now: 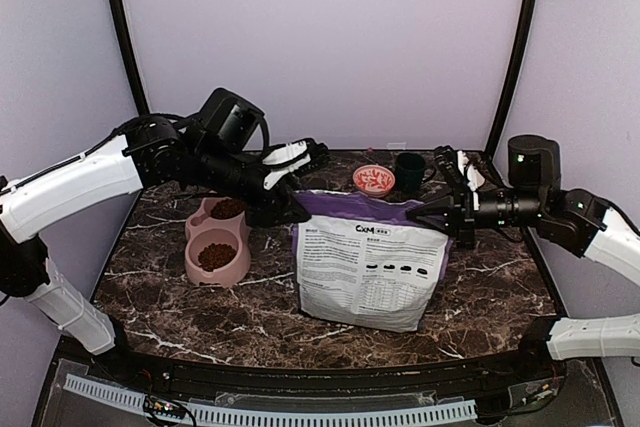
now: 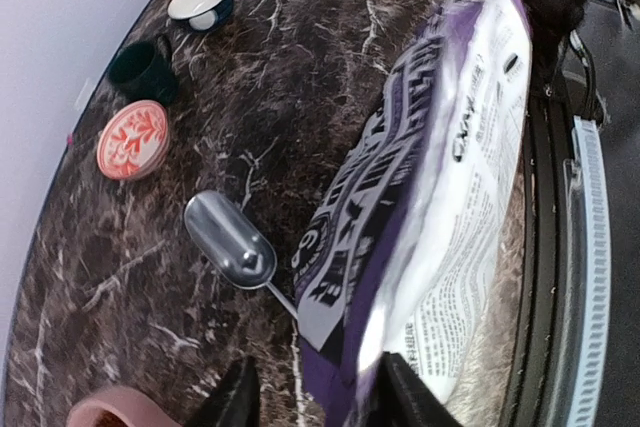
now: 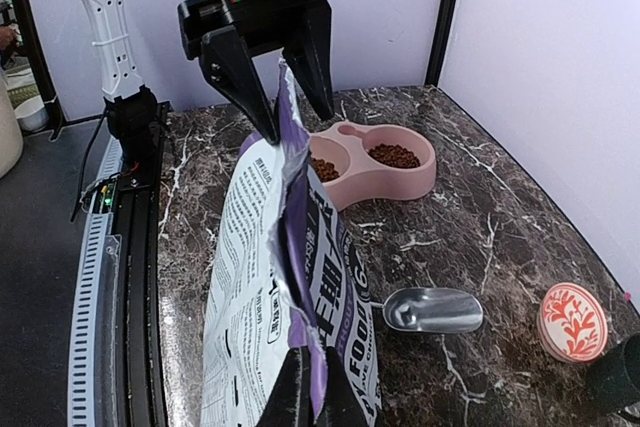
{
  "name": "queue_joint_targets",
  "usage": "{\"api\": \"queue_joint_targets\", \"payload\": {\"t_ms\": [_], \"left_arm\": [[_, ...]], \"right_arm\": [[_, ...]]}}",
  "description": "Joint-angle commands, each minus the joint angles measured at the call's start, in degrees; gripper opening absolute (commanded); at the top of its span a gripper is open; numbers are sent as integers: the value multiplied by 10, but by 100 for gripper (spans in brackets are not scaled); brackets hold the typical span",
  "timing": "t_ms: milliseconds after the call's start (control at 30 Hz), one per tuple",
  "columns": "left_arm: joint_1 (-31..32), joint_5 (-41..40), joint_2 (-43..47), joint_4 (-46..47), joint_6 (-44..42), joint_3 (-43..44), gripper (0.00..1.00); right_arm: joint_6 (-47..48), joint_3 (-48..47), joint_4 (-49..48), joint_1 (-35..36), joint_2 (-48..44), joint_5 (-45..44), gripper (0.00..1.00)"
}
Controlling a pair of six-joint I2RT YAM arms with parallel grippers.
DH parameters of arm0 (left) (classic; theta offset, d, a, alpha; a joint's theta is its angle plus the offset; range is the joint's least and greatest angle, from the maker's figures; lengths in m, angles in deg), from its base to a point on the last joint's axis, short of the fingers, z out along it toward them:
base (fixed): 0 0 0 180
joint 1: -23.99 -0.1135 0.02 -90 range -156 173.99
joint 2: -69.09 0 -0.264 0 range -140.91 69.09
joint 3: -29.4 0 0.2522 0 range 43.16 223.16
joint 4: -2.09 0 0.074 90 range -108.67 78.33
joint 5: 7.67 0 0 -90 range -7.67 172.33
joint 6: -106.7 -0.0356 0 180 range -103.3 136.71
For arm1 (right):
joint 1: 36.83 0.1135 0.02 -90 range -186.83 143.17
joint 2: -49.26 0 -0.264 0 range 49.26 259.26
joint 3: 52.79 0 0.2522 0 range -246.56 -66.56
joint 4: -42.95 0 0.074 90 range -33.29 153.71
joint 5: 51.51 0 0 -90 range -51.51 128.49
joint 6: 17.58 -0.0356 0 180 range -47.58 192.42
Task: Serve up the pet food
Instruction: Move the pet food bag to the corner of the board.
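The pet food (image 1: 216, 256) fills both cups of the pink double bowl (image 1: 240, 265), left of the standing purple-and-white bag (image 1: 368, 267). Its brown pellets (image 3: 395, 155) also show in the right wrist view. My left gripper (image 1: 296, 209) is at the bag's top left corner. In its own view the left gripper (image 2: 320, 402) is open, with the bag's upper edge (image 2: 345, 347) running between the spread fingers. My right gripper (image 3: 315, 392) is shut on the bag's top right edge (image 3: 300, 277). A metal scoop (image 3: 432, 309) lies empty behind the bag.
A red patterned dish (image 1: 373, 180) and a dark green cup (image 1: 409, 172) stand at the back of the marble table (image 1: 200, 327). A white and blue bowl (image 2: 200, 2) sits in the far corner. The black frame rail (image 1: 300, 382) runs along the near edge.
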Motion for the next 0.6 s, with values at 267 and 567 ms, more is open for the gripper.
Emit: {"api": "queue_joint_targets", "payload": {"t_ms": [267,567], "left_arm": [[-18,-49,87,43,16,-63,93],[-33,-94,139,118,25,-118,96]], "right_arm": [[-25,14,-29,-14,-81,-94,0],[-26,21,-47,-18,-133,-196,0]]}}
